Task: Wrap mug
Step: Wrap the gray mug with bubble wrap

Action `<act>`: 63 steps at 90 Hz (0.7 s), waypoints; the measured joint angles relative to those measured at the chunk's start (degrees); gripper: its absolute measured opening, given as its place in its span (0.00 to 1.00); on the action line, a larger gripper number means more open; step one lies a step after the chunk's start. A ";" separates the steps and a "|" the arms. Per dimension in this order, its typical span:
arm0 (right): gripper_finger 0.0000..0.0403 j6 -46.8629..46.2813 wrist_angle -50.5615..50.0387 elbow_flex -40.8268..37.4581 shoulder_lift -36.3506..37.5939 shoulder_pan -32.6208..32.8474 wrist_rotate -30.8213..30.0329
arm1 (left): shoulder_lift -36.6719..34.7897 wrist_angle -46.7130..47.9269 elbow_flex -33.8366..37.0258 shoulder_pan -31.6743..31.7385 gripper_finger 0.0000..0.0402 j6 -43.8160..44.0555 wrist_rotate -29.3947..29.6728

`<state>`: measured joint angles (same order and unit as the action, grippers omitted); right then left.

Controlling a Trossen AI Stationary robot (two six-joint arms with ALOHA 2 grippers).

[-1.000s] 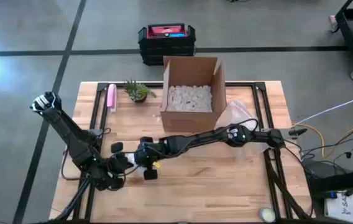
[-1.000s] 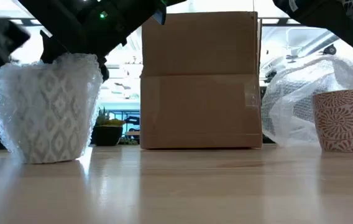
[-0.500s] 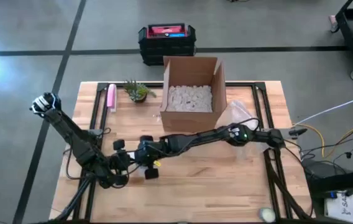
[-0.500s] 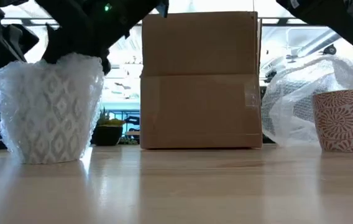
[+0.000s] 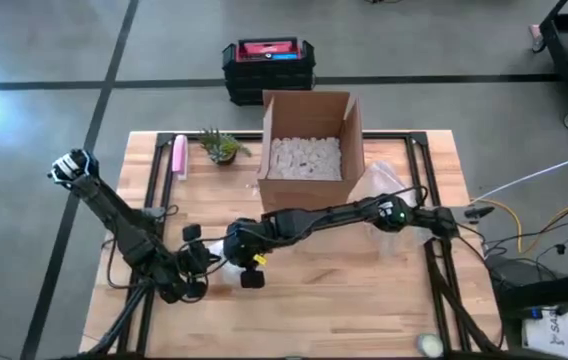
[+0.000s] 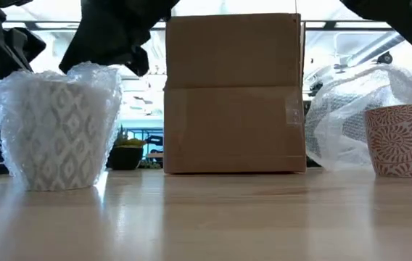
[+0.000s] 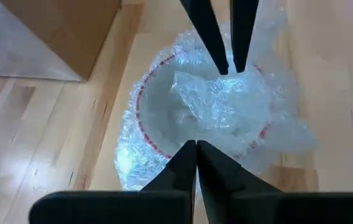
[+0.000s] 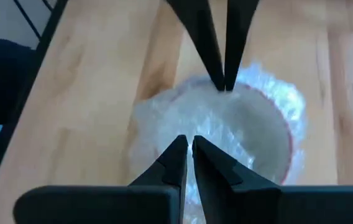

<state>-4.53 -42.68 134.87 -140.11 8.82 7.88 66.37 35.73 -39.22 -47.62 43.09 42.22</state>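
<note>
A patterned mug wrapped in bubble wrap (image 6: 57, 130) stands upright on the table at the near left (image 5: 225, 267). Wrap is tucked into its mouth (image 7: 217, 106). Both grippers hover over that mouth, facing each other. My left gripper (image 7: 195, 144) is shut at the mouth's left side (image 5: 204, 263). My right gripper (image 8: 187, 140) is shut at its right side (image 5: 238, 254), and it also shows in the left wrist view (image 7: 228, 68). My left gripper points its shut fingertips slanting down at the wrap over the mug's rim (image 7: 186, 155); I cannot tell whether they touch it. My right gripper's shut fingertips stand just over the tucked-in wrap (image 7: 226, 84); whether they touch it cannot be told.
An open cardboard box (image 5: 306, 150) of packing peanuts stands at the far middle. A small plant (image 5: 222, 147) and a pink object (image 5: 178, 156) lie to its left. A red-patterned mug (image 6: 398, 140) stands before a loose bubble wrap sheet (image 6: 351, 109) on the right.
My right gripper has risen from the mug's mouth and drawn back a little toward the table's right edge. The wrapped mug has stayed where it was, upright.
</note>
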 joint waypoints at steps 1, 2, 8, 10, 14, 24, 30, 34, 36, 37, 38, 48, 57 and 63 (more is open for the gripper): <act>0.03 0.00 0.00 0.00 -0.28 -0.01 -0.31 | 0.00 -0.13 0.01 0.00 0.00 -0.12 0.10; 0.03 0.00 0.01 0.00 -0.58 -0.03 -0.63 | 0.00 -0.27 0.02 0.00 0.00 -0.21 0.17; 0.03 -0.13 1.40 0.00 -2.36 -0.15 -2.65 | 0.00 -1.17 0.04 0.00 0.00 -0.92 0.46; 0.03 -0.13 1.94 0.03 -2.88 -0.16 -3.16 | 0.00 -1.45 0.04 0.00 0.00 -1.13 0.54; 0.03 -0.11 2.20 0.17 -3.52 -0.19 -3.57 | 0.00 -1.95 0.04 0.00 0.00 -1.65 0.62; 0.03 0.17 3.12 0.37 -5.10 -0.52 -3.56 | 0.01 -3.55 0.04 0.04 0.00 -3.00 0.84; 0.03 0.73 3.36 0.38 -5.67 -0.55 -3.51 | 0.00 -4.03 0.04 0.11 0.00 -3.60 0.85; 0.03 1.31 3.37 0.37 -5.79 -0.57 -3.05 | 0.02 -4.18 0.04 0.11 0.00 -3.62 0.85; 0.03 1.65 3.37 0.35 -5.81 -0.59 -2.72 | 0.02 -4.14 0.04 0.11 0.00 -3.62 0.85; 0.03 1.80 3.37 0.35 -5.83 -0.61 -2.58 | 0.02 -4.13 0.04 0.11 0.00 -3.62 0.86; 0.03 2.01 3.35 0.35 -5.84 -0.62 -2.40 | 0.02 -4.15 0.04 0.11 0.00 -3.62 0.87; 0.03 3.43 2.93 0.28 -4.59 -0.64 -1.97 | 0.13 -4.15 0.04 0.13 0.00 -3.62 0.88; 0.03 5.46 1.79 -0.04 -2.67 -0.54 -2.08 | 0.15 -4.16 0.04 0.15 0.00 -3.62 0.88; 0.03 6.71 -0.01 -0.26 -0.81 -0.51 -2.29 | 0.13 -4.15 0.06 0.15 0.00 -4.01 0.86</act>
<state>2.18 -42.69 134.61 -140.93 8.32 5.58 66.50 31.58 -39.16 -47.46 39.07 43.09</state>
